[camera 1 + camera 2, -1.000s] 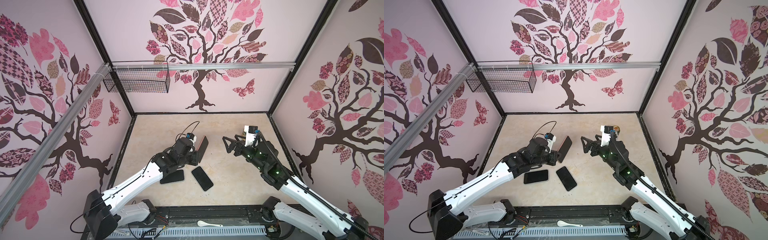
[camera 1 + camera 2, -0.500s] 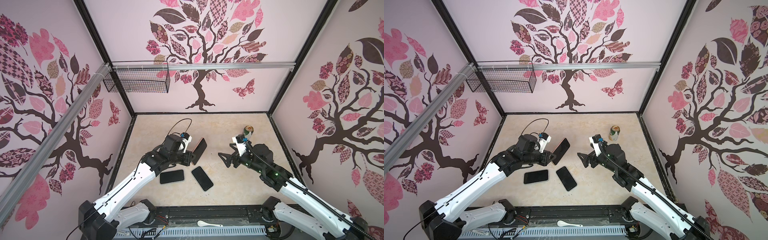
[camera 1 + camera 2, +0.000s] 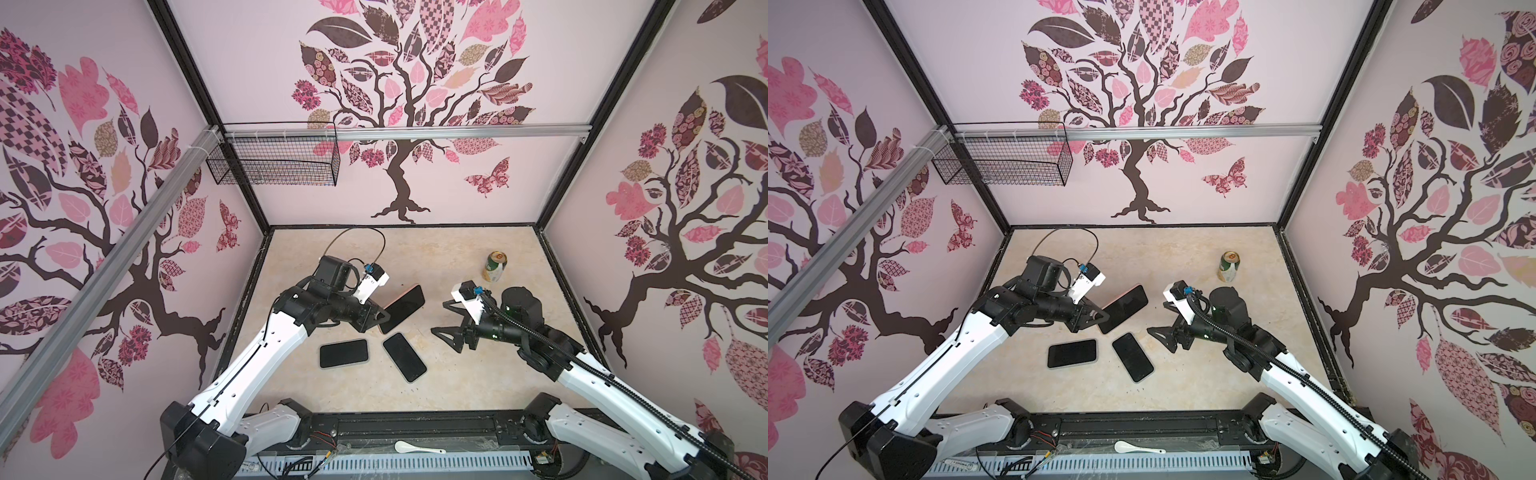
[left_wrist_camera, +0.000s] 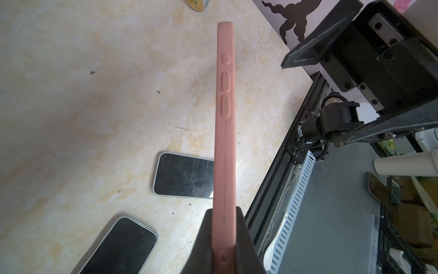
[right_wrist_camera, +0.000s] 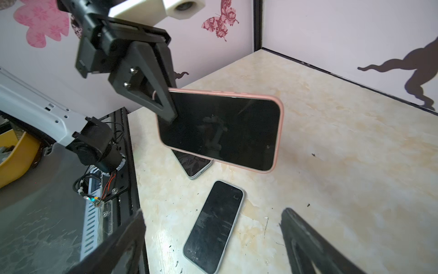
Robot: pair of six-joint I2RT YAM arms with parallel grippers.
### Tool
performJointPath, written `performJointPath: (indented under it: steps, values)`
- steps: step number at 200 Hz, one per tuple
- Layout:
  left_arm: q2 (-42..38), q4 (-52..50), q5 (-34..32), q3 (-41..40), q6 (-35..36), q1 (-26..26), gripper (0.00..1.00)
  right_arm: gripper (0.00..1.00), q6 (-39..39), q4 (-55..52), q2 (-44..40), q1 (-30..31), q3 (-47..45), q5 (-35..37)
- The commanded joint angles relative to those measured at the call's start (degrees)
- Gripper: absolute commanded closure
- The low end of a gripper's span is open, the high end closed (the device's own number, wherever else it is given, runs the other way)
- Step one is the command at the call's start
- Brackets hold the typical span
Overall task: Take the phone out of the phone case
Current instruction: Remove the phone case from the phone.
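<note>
In both top views the left gripper [image 3: 380,320] is clamping one short end of the phone [image 3: 404,308], holding it tilted above the table [image 3: 457,386]. Two other phones [image 3: 344,353] are lying flat nearby. The right gripper [image 3: 1158,319] is facing the free end with jaws spread, empty, near but not touching. Left wrist view: fingers [image 4: 207,239] are pinching the pink case [image 4: 224,106] across front and back, and no gap is showing along this edge. Right wrist view: the dark screen is facing the open jaws and the phone looks fully seated. My read: the right gripper should be hooking the case lip at a free corner and peeling the rubber back, not squeezing both faces, which would only be trapping the phone.
</note>
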Motion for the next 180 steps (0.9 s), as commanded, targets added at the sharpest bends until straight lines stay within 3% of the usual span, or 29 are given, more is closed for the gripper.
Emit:
performJointPath:
  steps: [1,49,72,103,136,180]
  values:
    - [-0.80,-1.72,8.92,2.09,8.68,1.36,1.00,0.10,-7.19,-8.39,0.43,-0.09,5.45,-3.93]
    - [-0.25,-6.89,16.84,3.12,19.53,1.36,1.00,0.10,-25.86,-29.91,0.59,-0.06,11.26,-5.08]
    - [-0.88,-7.41,19.60,2.77,22.82,1.36,1.00,0.11,-29.36,-33.93,1.29,-0.06,12.70,-3.94]
    - [-1.53,-10.23,21.72,3.51,28.13,1.36,1.00,0.16,-30.74,-33.98,1.83,-0.02,12.46,-4.88]
    - [-1.43,-12.47,22.33,3.59,31.46,1.41,1.00,0.29,-31.14,-29.35,3.27,-0.07,11.05,-7.76]
    - [-1.66,-14.50,21.45,3.57,33.42,1.36,1.00,0.39,-33.61,-25.68,4.95,-0.06,11.23,-10.46]
